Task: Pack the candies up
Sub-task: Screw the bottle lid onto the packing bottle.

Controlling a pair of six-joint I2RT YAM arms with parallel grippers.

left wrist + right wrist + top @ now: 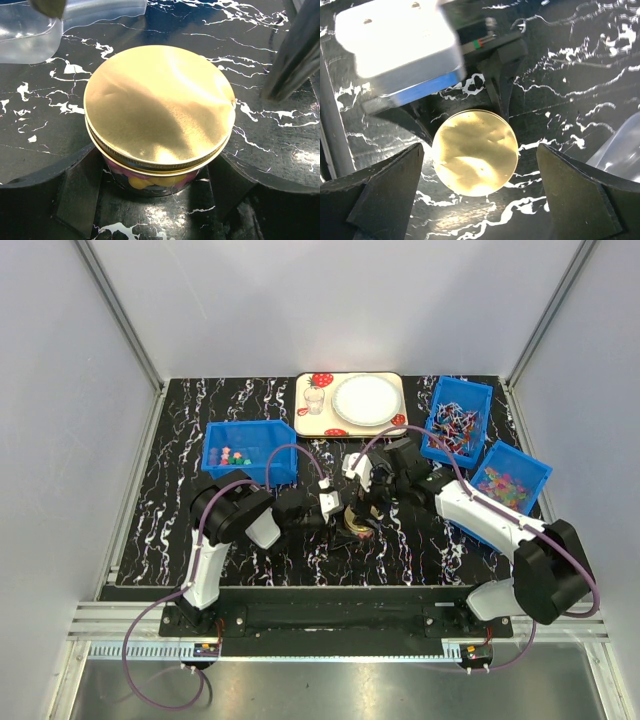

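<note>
A glass jar with a gold lid (356,521) stands on the black marble table. Pink and yellow candies (150,180) show through its wall under the lid (160,105). My left gripper (333,508) is shut on the jar, one finger (75,195) on each side of it; in its own view the gripper (157,197) is low in the frame. My right gripper (368,492) hangs open above the lid (475,152), and in its own view the gripper (480,200) has its fingers (385,195) spread wider than the lid. More candies lie in the left blue bin (236,454).
Two blue bins at the right hold stick sweets (458,426) and translucent sweets (506,486). A tray (310,425) at the back carries a white plate (365,400) and a small glass (315,400). A clear plastic piece (30,35) lies close beside the jar.
</note>
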